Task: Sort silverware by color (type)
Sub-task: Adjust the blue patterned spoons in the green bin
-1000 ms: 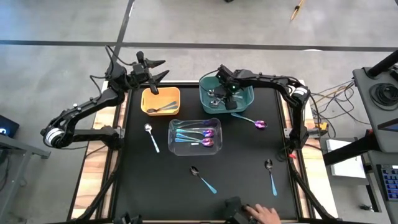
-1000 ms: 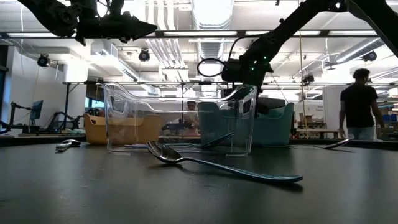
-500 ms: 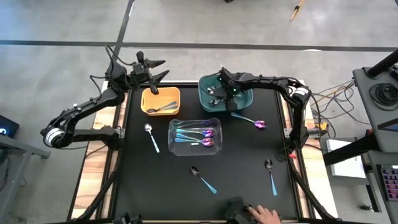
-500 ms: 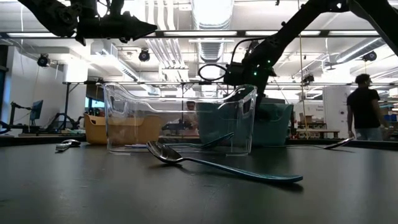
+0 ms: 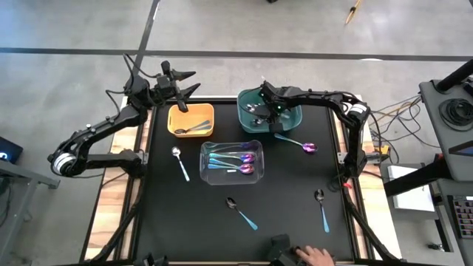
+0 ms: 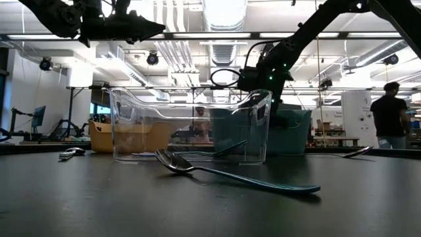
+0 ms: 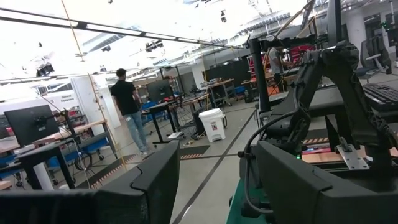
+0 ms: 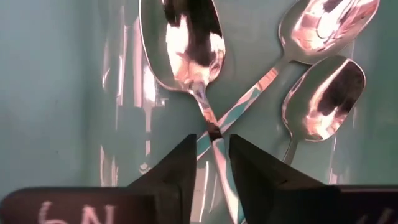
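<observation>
Three shiny silver spoons (image 8: 193,56) share the teal plastic bin (image 5: 295,118), jumbled together; right pincer (image 8: 211,155) straddles one handle, clenching. Left pincer (image 5: 185,81) hovers released.

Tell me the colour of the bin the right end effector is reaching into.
Teal bin; clearest in the high view.

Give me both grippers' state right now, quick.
Left gripper: open, holding nothing, raised behind the orange bin.
Right gripper: down in the teal bin, jaws narrowed around a spoon handle; a firm grip cannot be told.
</observation>
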